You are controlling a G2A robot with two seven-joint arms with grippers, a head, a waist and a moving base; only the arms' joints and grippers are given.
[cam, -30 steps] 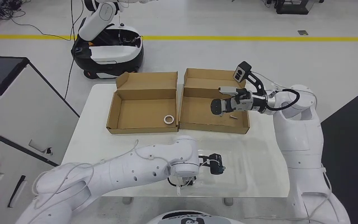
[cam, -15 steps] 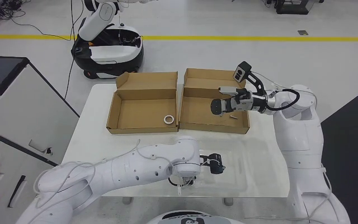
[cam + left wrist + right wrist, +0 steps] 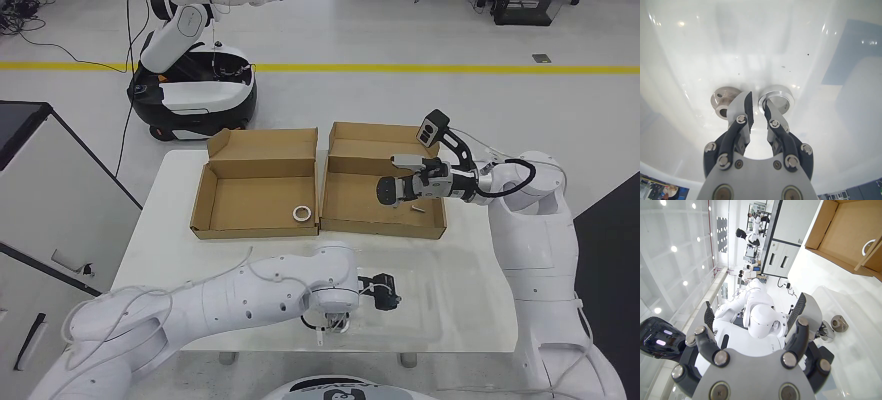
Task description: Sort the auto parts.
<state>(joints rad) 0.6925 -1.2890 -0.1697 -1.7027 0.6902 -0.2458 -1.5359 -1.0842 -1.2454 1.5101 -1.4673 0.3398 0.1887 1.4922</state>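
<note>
Silver ring and left tool: the left tool [image 3: 757,99] is down in the clear tray [image 3: 445,300]. One finger [image 3: 775,115] dips inside the silver ring [image 3: 783,103] and the other stays outside, so the ring's wall stands between the two pads.
Left tool state: the fingers are only narrowly apart, straddling that wall. A sliver of gap shows on the outer side, so I wouldn't call it clamped.
Flange and left tool: the flanged bushing [image 3: 721,100] lies just beside the outer finger, on the side away from the ring. I can't tell whether they touch.
Place on the tabletop: the tray and both parts sit at about 5 o'clock on the white tabletop [image 3: 170,240], near the front edge.
Silver ring, look: a short, thick-walled band of bright polished metal. It lies flat with its opening up and has a small mark on its inner wall.
Flanged bushing, look: duller brownish-grey metal, a flat plate with a small hole and a raised hub with a round bore.
Tray: see-through glossy plastic with rounded walls and a few dark specks on its floor.
Right tool: the right tool [image 3: 383,190] hangs over the right cardboard box [image 3: 350,195] at about 1 o'clock. Its ribbed black pads are spread wide with nothing between them.
Boxes: both are open, brown and flat-floored, and stand side by side. The left cardboard box [image 3: 250,200] is at about 11 o'clock.
Sorted parts: a white ring [image 3: 300,212] lies flat at the left box's 5 o'clock corner. A small pale piece [image 3: 418,211] lies near the right box's front wall.
</note>
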